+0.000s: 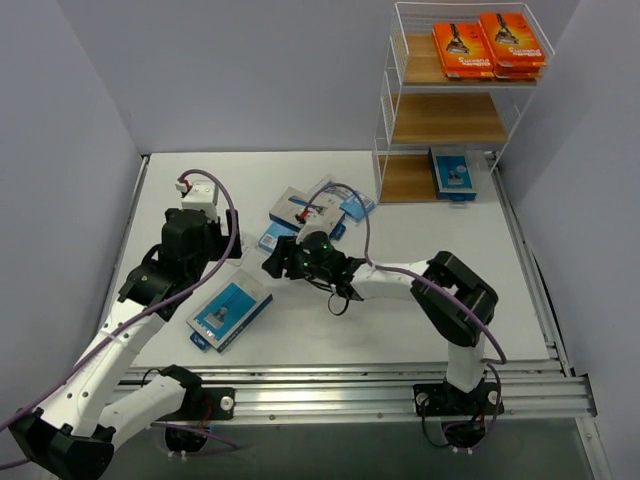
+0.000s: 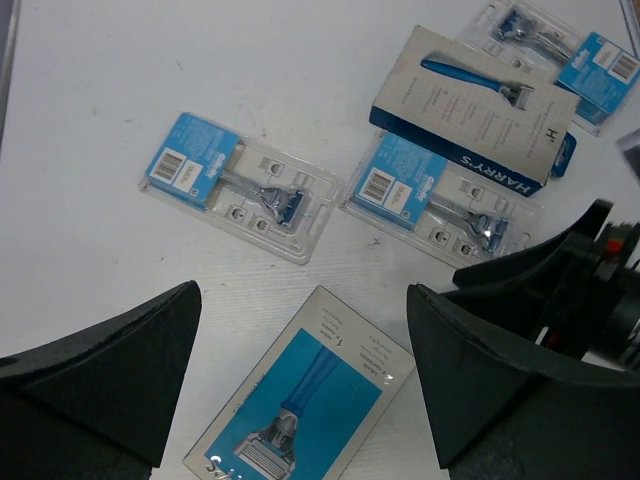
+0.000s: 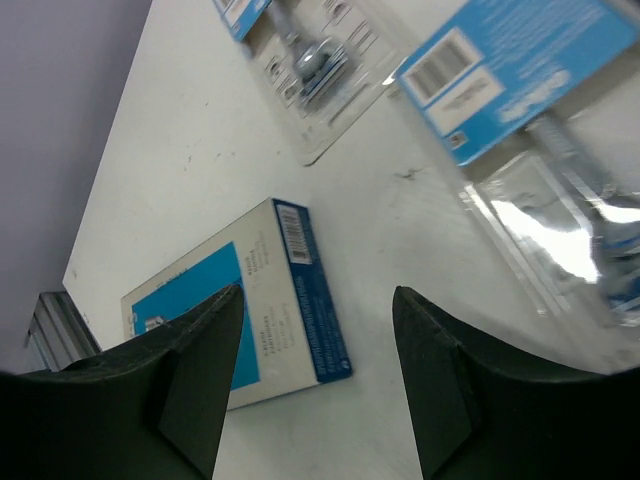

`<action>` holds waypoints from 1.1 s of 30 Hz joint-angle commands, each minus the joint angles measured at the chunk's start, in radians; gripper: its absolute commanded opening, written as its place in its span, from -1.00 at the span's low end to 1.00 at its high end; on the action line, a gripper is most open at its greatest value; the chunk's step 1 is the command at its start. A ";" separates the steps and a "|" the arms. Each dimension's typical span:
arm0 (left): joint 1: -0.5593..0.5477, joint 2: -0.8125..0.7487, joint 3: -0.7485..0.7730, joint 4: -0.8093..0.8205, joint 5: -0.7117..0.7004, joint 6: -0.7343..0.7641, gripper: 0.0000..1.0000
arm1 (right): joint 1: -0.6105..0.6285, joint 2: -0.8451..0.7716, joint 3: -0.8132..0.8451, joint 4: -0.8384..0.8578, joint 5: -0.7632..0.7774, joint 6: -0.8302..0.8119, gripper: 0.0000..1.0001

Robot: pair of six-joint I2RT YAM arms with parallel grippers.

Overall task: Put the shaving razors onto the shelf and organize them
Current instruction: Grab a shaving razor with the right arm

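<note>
Orange packs (image 1: 490, 45) and a blue pack (image 1: 455, 175) are shelved; loose packs (image 1: 305, 212) are left mid-desk (image 1: 400, 310). The left end effector (image 2: 302, 298) and right end effector (image 3: 318, 295) are held open, empty.

Setting: you are working in a robot test cell, probably a lab rather than a shop. Evidence you can check: plain pale-grey panels (image 1: 70, 120) walling a white table (image 1: 420, 300) on three sides; aluminium rail (image 1: 330, 396) along its near edge, with both arm bases (image 1: 455, 400) bolted there; purple cables (image 1: 232, 235) running loose along the arms; one white wire shelf (image 1: 455, 120) standing at the far right corner.
</note>
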 commanded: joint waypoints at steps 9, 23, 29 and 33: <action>-0.011 -0.092 -0.025 0.061 -0.201 -0.045 0.90 | 0.209 0.189 0.280 -0.237 0.202 -0.090 0.15; -0.023 -0.066 -0.014 0.050 -0.152 -0.033 0.91 | 0.244 0.195 0.275 -0.405 0.389 -0.169 0.11; -0.023 -0.056 -0.012 0.049 -0.115 -0.035 0.91 | 0.220 0.158 0.195 -0.361 0.350 -0.191 -0.06; -0.023 -0.049 -0.011 0.049 -0.104 -0.035 0.91 | 0.179 0.137 0.123 -0.335 0.337 -0.188 -0.14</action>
